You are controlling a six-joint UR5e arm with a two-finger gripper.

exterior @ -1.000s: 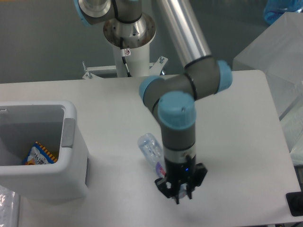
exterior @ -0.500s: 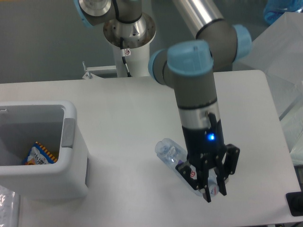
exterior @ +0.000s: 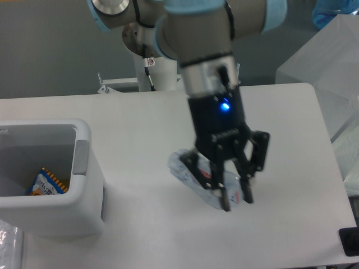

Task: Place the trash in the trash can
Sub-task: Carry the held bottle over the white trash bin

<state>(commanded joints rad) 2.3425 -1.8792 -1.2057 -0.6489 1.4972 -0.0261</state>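
My fingers (exterior: pixel 235 197) clamped on the crushed bottle (exterior: pixel 196 178), its red-and-white label too blurred to read, bottle over the white surface (exterior: pixel 140 129), well right of the trash can (exterior: pixel 84 168), orange-and-blue wrapper (exterior: pixel 47 182) inside the can

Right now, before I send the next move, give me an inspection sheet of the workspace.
Surface: white table, bare around the work area.
Job's things: crushed clear bottle held between the fingers, apparently lifted off the table; white trash can at the left edge, upright.
Clutter: orange-and-blue snack wrapper already inside the trash can.
Grippers: gripper tilted well off straight down, fingers closed around the bottle, blue light lit on its body.
Cables: one black cable at the arm's base.
Surroundings: translucent plastic sheeting at the right; grey wall behind.
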